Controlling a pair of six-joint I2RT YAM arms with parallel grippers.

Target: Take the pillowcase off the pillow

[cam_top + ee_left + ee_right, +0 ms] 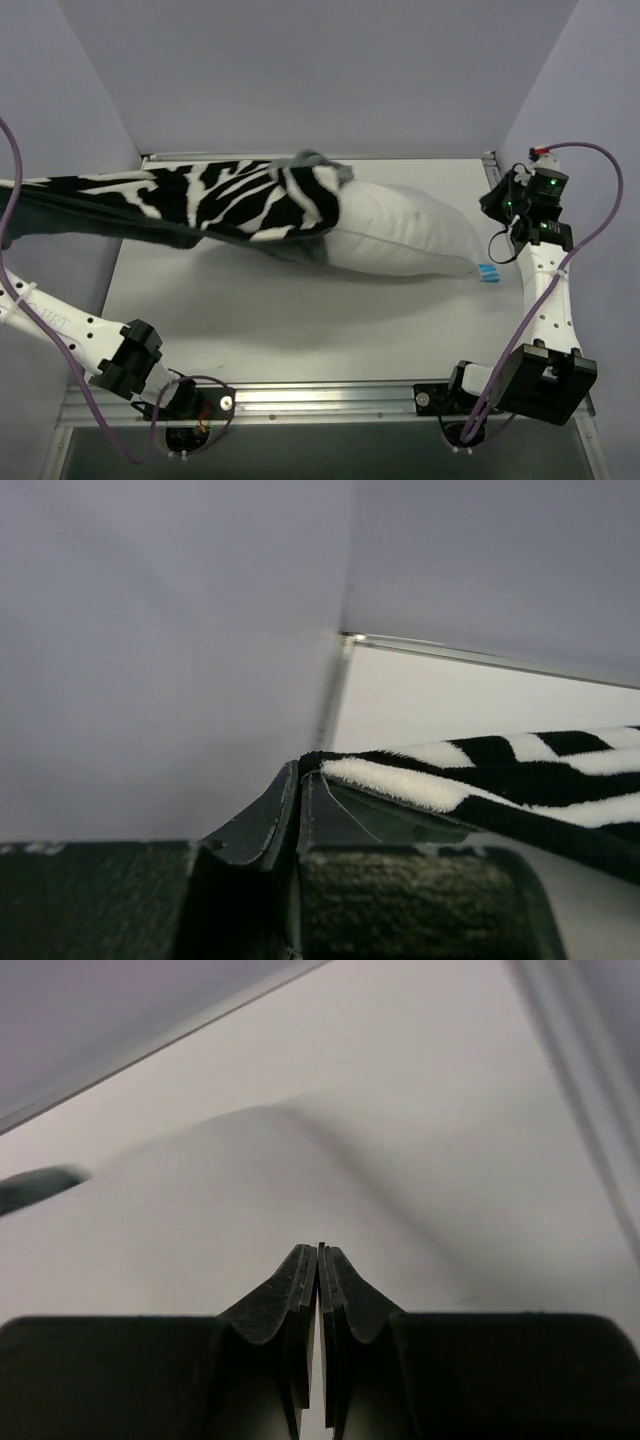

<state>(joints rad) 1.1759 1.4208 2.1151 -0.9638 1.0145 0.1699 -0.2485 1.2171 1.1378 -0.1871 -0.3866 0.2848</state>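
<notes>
The zebra-striped pillowcase (230,200) is stretched out to the left, lifted off the table, and runs past the left edge of the top view. Its bunched mouth still covers the left end of the white pillow (400,235), which lies on the table with its blue-and-white tag (486,271) at the right corner. My left gripper (298,770) is shut on the pillowcase's edge (480,770); it is out of the top view. My right gripper (495,203) hovers just right of the pillow. In the right wrist view (320,1248) its jaws are shut with nothing between them.
The white table (300,320) is walled by lilac panels at the back and on both sides. A metal rail (330,398) runs along the near edge by the arm bases. The left arm (90,345) reaches out to the far left.
</notes>
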